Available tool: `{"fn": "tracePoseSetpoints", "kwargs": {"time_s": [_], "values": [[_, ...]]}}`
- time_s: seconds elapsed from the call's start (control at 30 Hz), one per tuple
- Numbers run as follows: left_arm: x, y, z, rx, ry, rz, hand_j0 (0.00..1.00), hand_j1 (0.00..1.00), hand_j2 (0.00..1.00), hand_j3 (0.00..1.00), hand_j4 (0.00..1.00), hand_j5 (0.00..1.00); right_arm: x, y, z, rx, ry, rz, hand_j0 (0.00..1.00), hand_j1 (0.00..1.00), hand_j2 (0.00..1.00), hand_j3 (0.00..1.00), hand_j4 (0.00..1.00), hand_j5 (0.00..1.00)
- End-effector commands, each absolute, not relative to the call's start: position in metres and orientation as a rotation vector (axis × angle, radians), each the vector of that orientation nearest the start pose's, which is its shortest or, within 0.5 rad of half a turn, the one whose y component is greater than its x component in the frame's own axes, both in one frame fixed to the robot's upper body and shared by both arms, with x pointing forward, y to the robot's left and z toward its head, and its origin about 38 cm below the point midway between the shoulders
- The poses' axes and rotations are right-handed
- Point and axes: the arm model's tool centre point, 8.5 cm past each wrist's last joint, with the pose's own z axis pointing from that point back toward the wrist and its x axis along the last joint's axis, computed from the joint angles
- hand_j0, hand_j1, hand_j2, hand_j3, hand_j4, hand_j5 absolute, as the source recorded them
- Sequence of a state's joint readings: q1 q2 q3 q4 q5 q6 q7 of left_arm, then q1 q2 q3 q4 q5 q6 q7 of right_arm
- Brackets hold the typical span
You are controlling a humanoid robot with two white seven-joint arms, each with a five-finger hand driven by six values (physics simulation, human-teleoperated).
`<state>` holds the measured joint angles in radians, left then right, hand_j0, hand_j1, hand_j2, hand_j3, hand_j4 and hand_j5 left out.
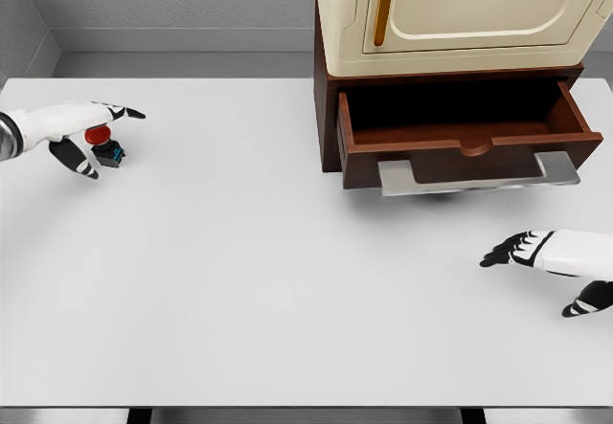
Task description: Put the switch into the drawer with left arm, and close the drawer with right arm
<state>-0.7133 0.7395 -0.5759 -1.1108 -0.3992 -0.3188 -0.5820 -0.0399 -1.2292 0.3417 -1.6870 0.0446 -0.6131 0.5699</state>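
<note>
My left hand [72, 132] sits at the far left of the white table [239, 280], and the switch [103, 146] is right under it, between my outstretched fingers [123, 112] above and my thumb [79, 161] below. The fingers are apart and extended, and I cannot tell whether they actually touch the switch or only bracket it. I judge the grasp is not yet closed.

The relation that matters: the open drawer [460, 132] lies well to the right of the switch, across most of the table's width and a little farther back. My left hand is far nearer the switch than my right hand [546, 252], which rests at the lower right, in front of the drawer and nearer to it, fingers loosely extended and holding nothing.

The switch is small: a round red button cap on top, a dark body below with a bit of blue at its side. It looks compact, with no clear long axis at this scale.

The drawer is dark brown wood, pulled out with its grey handle [479, 175] forward, under a cream cabinet [460, 12]. Its interior appears bare.
</note>
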Motion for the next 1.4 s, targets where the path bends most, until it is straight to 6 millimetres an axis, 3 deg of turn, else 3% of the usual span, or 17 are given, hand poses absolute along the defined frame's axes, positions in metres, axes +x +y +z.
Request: {"fn": "tracePoseSetpoints", "kwargs": {"time_s": [0.0, 0.03, 0.47, 0.53, 0.7, 1.0, 1.27, 1.37], "values": [[0.490, 0.381, 0.186, 0.509, -1.089, -1.654, 1.00, 1.00, 1.00, 1.00, 1.00, 1.00, 0.306, -0.398, 0.186, -0.058, -1.168, 1.961, 1.00, 1.00, 1.00, 1.00, 1.00, 1.00], [0.492, 0.374, 0.183, 0.497, -1.099, -1.655, 1.00, 1.00, 1.00, 1.00, 1.00, 1.00, 0.306, -0.397, 0.186, -0.058, -1.170, 1.963, 1.00, 1.00, 1.00, 1.00, 1.00, 1.00], [0.491, 0.385, 0.180, 0.500, -1.080, -1.635, 0.85, 0.85, 0.85, 0.85, 0.85, 0.85, 0.306, -0.398, 0.185, -0.055, -1.168, 1.961, 1.00, 1.00, 1.00, 1.00, 1.00, 1.00], [0.491, 0.385, 0.178, 0.495, -1.074, -1.631, 0.81, 0.81, 0.81, 0.81, 0.81, 0.81, 0.306, -0.398, 0.186, -0.056, -1.167, 1.962, 1.00, 1.00, 1.00, 1.00, 1.00, 1.00], [0.491, 0.384, 0.178, 0.485, -1.084, -1.628, 0.59, 0.59, 0.59, 0.59, 0.59, 0.59, 0.307, -0.398, 0.187, -0.061, -1.170, 1.962, 1.00, 1.00, 1.00, 1.00, 1.00, 1.00], [0.490, 0.383, 0.179, 0.447, -1.115, -1.602, 0.41, 0.41, 0.41, 0.41, 0.41, 0.41, 0.308, -0.398, 0.189, -0.068, -1.180, 1.960, 1.00, 1.00, 1.00, 1.00, 1.00, 1.00], [0.489, 0.382, 0.180, 0.433, -1.127, -1.593, 0.38, 0.38, 0.38, 0.38, 0.38, 0.38, 0.308, -0.399, 0.188, -0.068, -1.178, 1.954, 1.00, 1.00, 1.00, 1.00, 1.00, 1.00], [0.486, 0.370, 0.186, 0.385, -1.203, -1.611, 0.37, 0.37, 0.37, 0.37, 0.37, 0.37, 0.308, -0.399, 0.188, -0.071, -1.182, 1.953, 1.00, 1.00, 1.00, 1.00, 1.00, 1.00]]}}
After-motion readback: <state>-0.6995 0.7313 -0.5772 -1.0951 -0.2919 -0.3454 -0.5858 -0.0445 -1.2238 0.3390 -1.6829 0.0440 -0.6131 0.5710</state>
